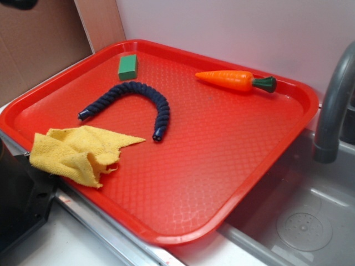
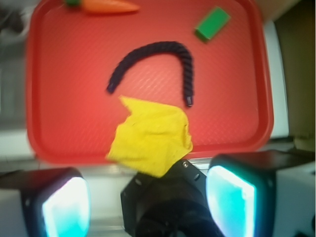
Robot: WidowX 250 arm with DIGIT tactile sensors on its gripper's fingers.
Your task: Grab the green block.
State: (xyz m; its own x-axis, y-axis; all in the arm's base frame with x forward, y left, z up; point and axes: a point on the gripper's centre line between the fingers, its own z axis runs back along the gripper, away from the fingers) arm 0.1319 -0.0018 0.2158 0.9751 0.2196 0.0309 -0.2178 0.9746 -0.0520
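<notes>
The green block [image 1: 128, 67] is a small green cuboid lying near the far left corner of the red tray [image 1: 244, 160]. In the wrist view the green block [image 2: 212, 22] sits at the upper right of the tray [image 2: 59, 98]. My gripper [image 2: 148, 205] is open and empty, well above and short of the tray's near edge, far from the block. Its two pads [image 2: 229, 200] glow cyan and stand wide apart. The gripper hardly shows in the exterior view.
A dark blue curved rope [image 1: 138, 100] lies mid-tray. A crumpled yellow cloth [image 1: 75, 152] hangs over the tray's near left edge. An orange toy carrot [image 1: 236, 80] lies at the far right. A grey faucet [image 1: 333, 105] and sink [image 1: 305, 227] are to the right.
</notes>
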